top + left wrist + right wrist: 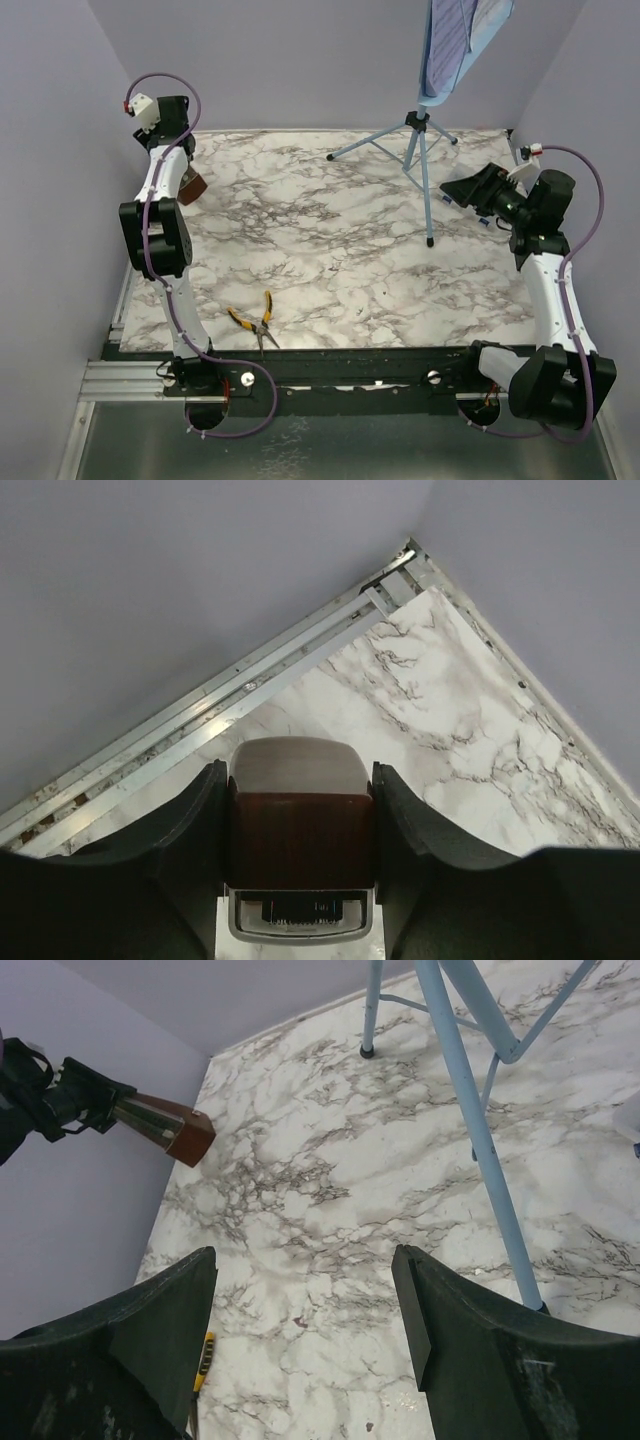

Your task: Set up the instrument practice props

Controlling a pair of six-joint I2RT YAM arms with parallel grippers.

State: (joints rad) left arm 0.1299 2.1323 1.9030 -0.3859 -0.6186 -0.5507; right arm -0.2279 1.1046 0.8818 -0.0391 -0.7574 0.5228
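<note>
The left gripper (300, 810) is clenching the small brown metronome (300, 852), which is sitting squarely between its 2 fingers (195, 830), both pressing against the brown sides. In the right wrist view the metronome is hanging tilted above the marble table (320, 230), its narrow end in the claw and its wide base sticking out, close to the left wall. The right gripper (305, 1270) is hovering released, with nothing between its jaws, near a leg of the light blue music stand (420, 135). Yellow-handled pliers (255, 322) are lying near the front edge.
</note>
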